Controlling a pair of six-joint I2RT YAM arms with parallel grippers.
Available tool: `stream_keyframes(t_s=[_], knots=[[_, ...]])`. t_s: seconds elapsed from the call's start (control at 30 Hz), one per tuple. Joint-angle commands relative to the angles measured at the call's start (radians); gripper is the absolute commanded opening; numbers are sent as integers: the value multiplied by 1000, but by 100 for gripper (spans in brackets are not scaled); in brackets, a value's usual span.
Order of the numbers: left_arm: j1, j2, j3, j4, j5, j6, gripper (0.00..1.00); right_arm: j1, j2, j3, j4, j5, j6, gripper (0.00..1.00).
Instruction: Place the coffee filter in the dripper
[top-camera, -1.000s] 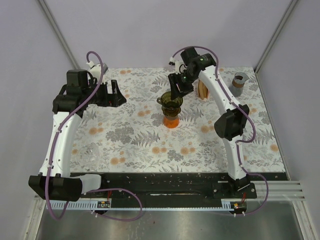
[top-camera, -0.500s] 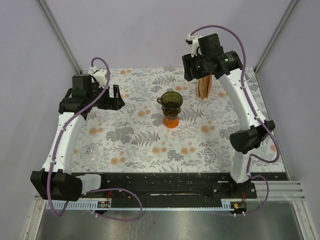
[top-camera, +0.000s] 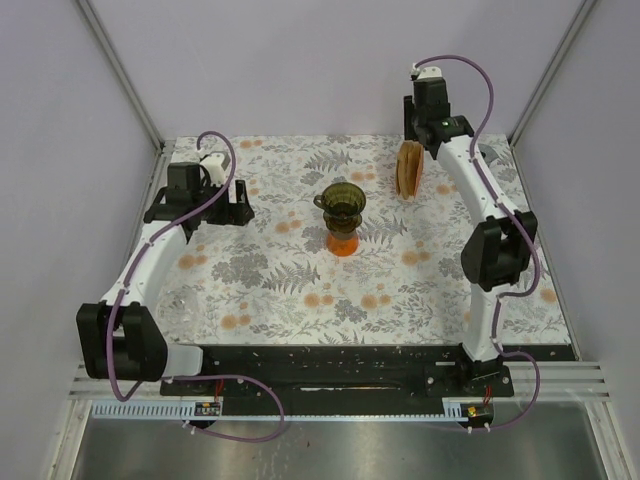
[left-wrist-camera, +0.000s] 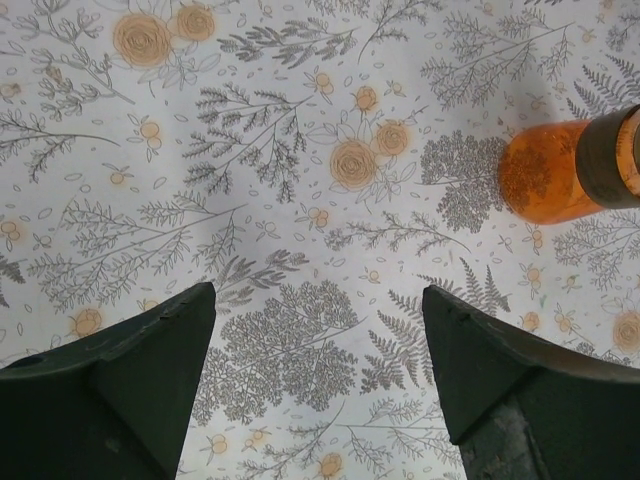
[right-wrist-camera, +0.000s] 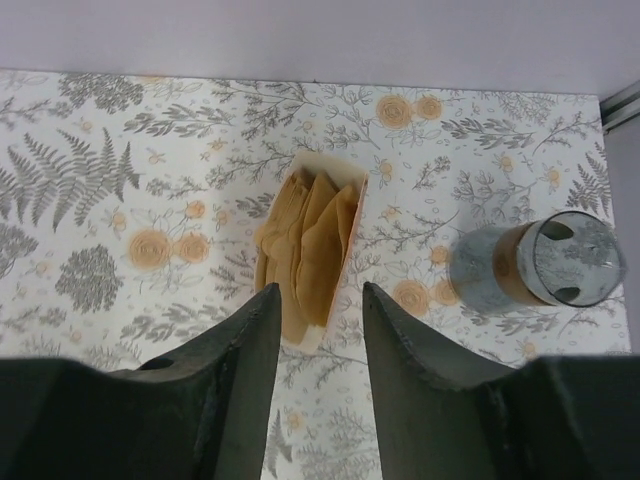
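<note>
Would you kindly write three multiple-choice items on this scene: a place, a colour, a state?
1. Where do the filters stand relative to the dripper? A. far right of it B. near left of it C. inside it
2. What colour is the vessel under the dripper? A. blue B. orange C. white
3. How is the right hand? A. shut on a filter B. shut, empty C. open, empty
Answers: 1 A, they sit beyond it, rightward; 2 B, it shows orange; 3 C, jaws apart above the filters.
</note>
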Motion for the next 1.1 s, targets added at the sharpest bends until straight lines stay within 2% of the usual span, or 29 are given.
stream_keyframes(t_s=[0.0,0.07,0.27,0.43,0.57,0.77,1.07], knots=[[5,14,11,106,-18,-11,87,-8,98,46,146,59,-15,40],[5,28,12,101,-29,-11,87,-8,141,68,146,64,-23,36],[5,51,25,80,-24,-5,87,-8,210,48,172,111,-50,37],[5,65,26,72,-7,-6,87,-9,247,69,175,82,-178,34],[5,77,29,67,-1,-6,87,-9,311,186,85,81,-264,30],[5,79,32,61,5,-6,87,-9,466,402,-93,163,-330,28],[5,85,34,60,6,-5,87,-9,463,367,-87,162,-351,28]])
